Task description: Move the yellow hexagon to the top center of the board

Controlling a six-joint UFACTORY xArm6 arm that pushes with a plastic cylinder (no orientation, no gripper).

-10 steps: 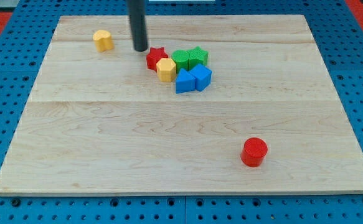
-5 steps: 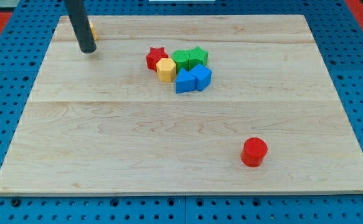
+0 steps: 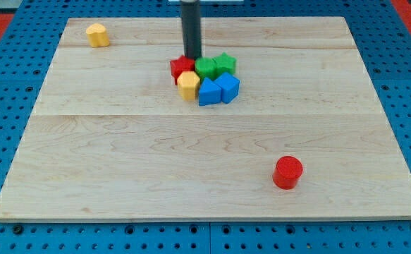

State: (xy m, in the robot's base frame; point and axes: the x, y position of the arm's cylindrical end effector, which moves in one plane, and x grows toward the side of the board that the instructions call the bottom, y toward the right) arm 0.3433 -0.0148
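The yellow hexagon (image 3: 187,85) sits in a tight cluster just above the board's middle. It touches the red star (image 3: 181,68) above it and a blue block (image 3: 209,92) to its right. My tip (image 3: 192,58) stands at the cluster's top edge, right against the red star and the green block (image 3: 205,68), above the yellow hexagon. A second yellow block (image 3: 97,34) lies alone near the board's top left corner.
A green star (image 3: 224,63) and a second blue block (image 3: 228,87) complete the cluster on its right side. A red cylinder (image 3: 287,172) stands alone at the lower right. The wooden board (image 3: 120,155) rests on a blue pegboard.
My tip went left to the lone yellow block, pushing it up and left, then swung right to the cluster's top. The red star and yellow hexagon shifted slightly.
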